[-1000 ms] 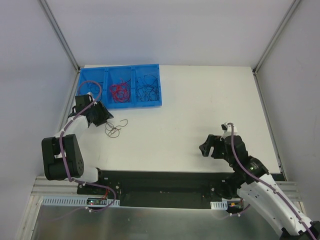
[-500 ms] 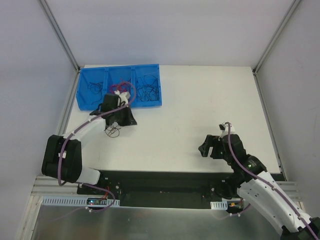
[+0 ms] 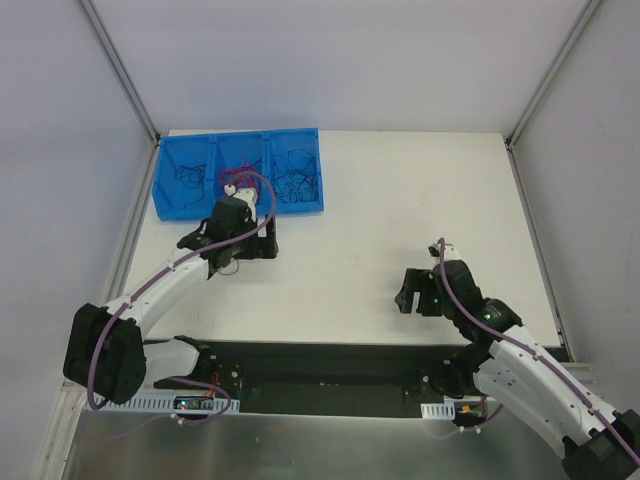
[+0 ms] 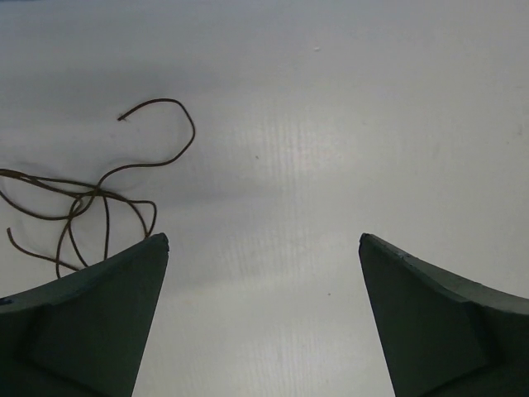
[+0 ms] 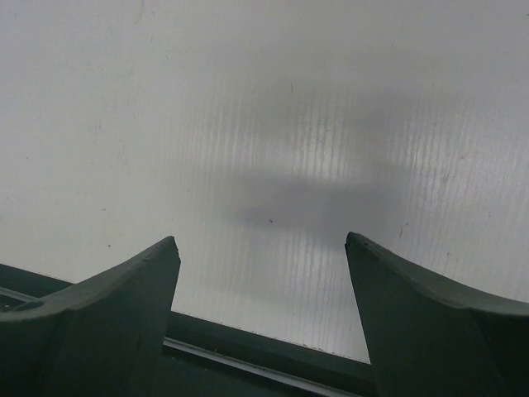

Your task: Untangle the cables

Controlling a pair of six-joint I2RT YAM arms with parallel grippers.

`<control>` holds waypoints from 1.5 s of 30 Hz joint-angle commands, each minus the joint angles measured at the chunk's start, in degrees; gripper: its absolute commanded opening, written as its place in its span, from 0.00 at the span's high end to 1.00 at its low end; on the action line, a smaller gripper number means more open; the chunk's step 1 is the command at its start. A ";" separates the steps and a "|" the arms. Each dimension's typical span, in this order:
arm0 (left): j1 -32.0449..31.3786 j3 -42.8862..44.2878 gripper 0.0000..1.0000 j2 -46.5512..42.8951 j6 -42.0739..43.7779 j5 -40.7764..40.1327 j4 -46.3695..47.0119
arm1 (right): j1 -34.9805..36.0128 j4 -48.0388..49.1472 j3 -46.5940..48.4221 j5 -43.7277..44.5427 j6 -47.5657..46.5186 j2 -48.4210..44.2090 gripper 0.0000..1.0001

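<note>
The white, faintly ribbed plastic counter (image 3: 400, 200) carried little. A thin, dark brownish, flexible cable (image 4: 99, 194) lay loose and flat on it, just ahead of the left one of the left arm's fingers (image 4: 91, 322). Its loops crossed one another there, and one free end curled away farther forward. Its nearest loops ran out of sight behind that fingertip. Between the two spread fingers the counter showed only bare surface. Beyond those fingers, at the far left corner, a blue plastic bin with three compartments (image 3: 318, 170) sat on the counter. Ahead of the right arm's fingers (image 5: 99, 322) the surface was plain white, with a soft shadow.
</note>
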 commanded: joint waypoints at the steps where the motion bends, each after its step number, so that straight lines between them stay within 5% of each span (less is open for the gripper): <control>1: 0.88 -0.09 0.01 4.05 0.93 -9.98 -2.71 | -0.12 2.10 1.72 -0.51 -0.97 -1.66 0.16; 9: 8.09 1.24 0.23 12.76 -0.66 -2.15 -0.25 | -0.03 2.10 0.32 -1.57 -0.89 -6.32 0.16; 14: 6.95 -1.22 0.60 12.07 0.13 3.03 -0.16 | -0.12 2.10 -0.30 -1.92 -0.80 -8.69 0.16; 18: 4.06 -2.46 1.00 9.78 -0.13 10.31 -0.34 | -0.03 2.45 -0.12 -2.09 -0.97 -7.82 0.15; 26: -15.97 -3.69 1.00 5.56 -7.15 14.20 1.24 | -0.03 6.66 2.16 -7.16 -0.28 -0.10 0.16; 31: -20.47 -5.09 0.51 3.29 -10.32 14.38 1.16 | 0.49 18.07 2.95 -18.15 5.43 11.23 0.21; 35: -21.00 -7.29 0.27 -4.08 -10.59 13.93 0.98 | 1.90 25.82 5.67 -23.09 8.86 23.43 0.28; 37: -20.92 -8.52 0.29 -7.95 -10.68 12.45 0.45 | 2.77 30.29 7.17 -24.15 11.14 28.54 0.31; 42: -20.65 -11.59 0.67 -13.42 -12.16 4.28 -1.48 | 5.76 37.07 9.98 -23.28 18.35 39.89 0.45; 45: -20.21 -12.83 0.68 -11.94 -13.14 1.90 -1.40 | 7.87 39.80 10.69 -22.40 21.61 44.46 0.51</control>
